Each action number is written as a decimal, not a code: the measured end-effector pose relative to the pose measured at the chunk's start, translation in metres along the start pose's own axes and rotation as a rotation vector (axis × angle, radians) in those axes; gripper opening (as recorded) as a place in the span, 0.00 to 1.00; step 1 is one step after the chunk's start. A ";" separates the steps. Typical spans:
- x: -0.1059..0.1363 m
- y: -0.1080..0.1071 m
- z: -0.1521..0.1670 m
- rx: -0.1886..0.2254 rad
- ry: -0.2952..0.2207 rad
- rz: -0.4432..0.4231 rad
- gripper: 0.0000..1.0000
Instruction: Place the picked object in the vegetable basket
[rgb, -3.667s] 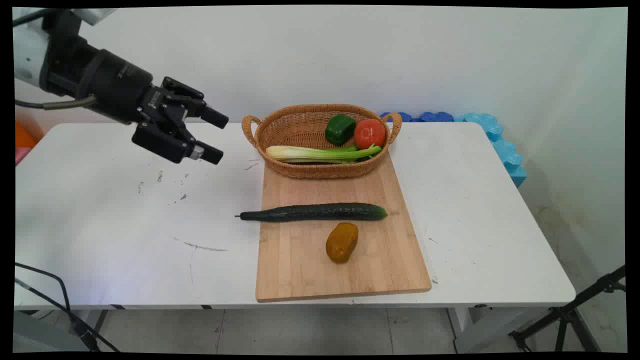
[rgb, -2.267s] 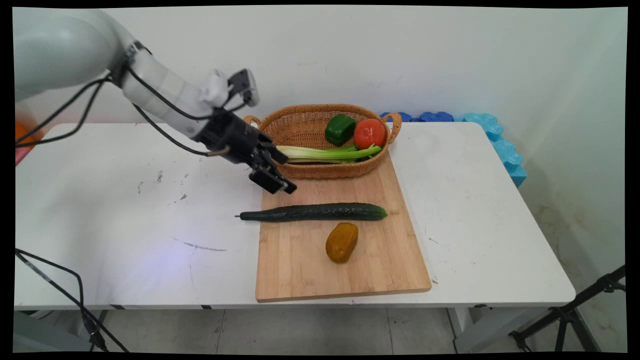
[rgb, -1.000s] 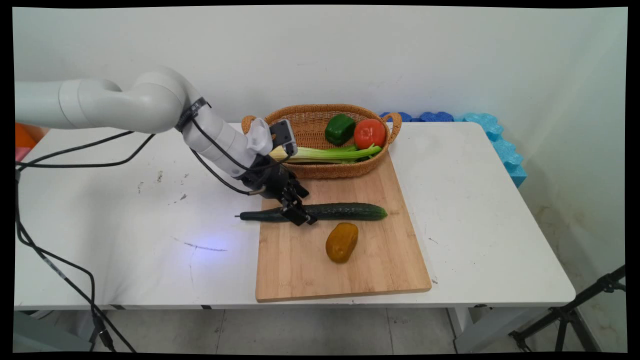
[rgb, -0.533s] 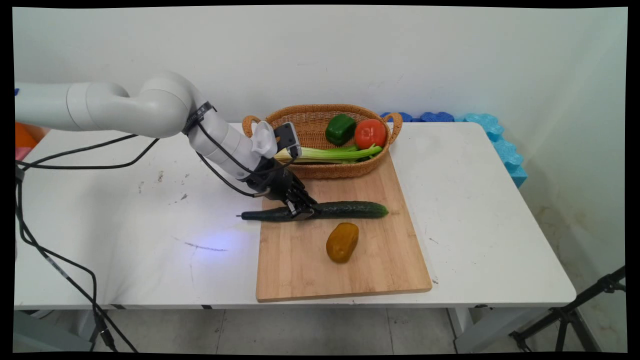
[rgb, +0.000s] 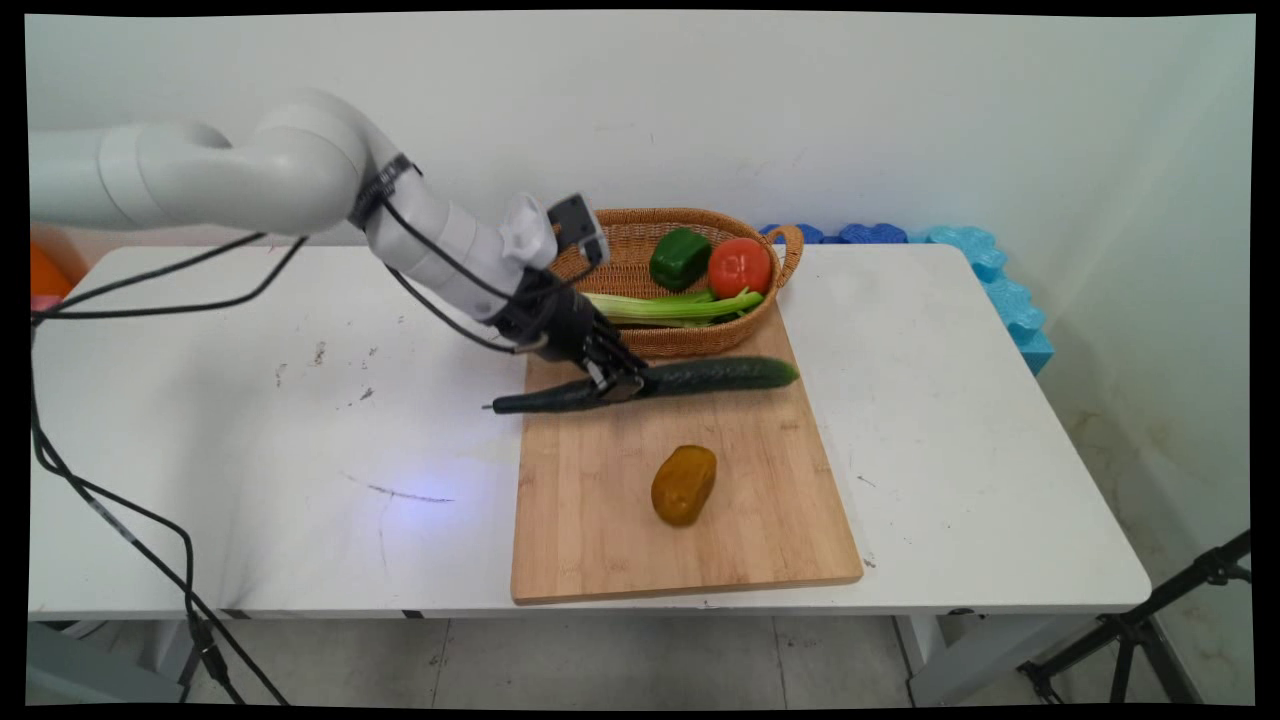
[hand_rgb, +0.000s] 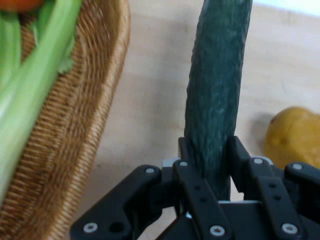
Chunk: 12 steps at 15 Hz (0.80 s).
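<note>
1 gripper (rgb: 612, 384) clamps the cucumber (rgb: 700, 377) above the cutting board (rgb: 770, 520); basket (rgb: 620, 265) beside.

a white table (rgb: 950, 420) with scuff marks on its top stands against a plain white wall (rgb: 700, 110), with blue foam pieces (rgb: 990, 280) wedged behind its far right corner, a pale tiled floor (rgb: 600, 660) below, and a black tripod leg (rgb: 1150, 625) at lower right.

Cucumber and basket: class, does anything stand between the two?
Nothing visible does. The gripper is shut on the cucumber, held just in front of the basket. The potato lies nearer the camera, out of the way.
</note>
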 end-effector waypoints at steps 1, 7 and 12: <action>0.004 0.000 -0.005 0.003 0.008 -0.005 0.00; 0.035 -0.012 -0.054 0.050 0.082 -0.051 0.00; 0.051 -0.041 -0.084 0.119 0.126 -0.108 0.00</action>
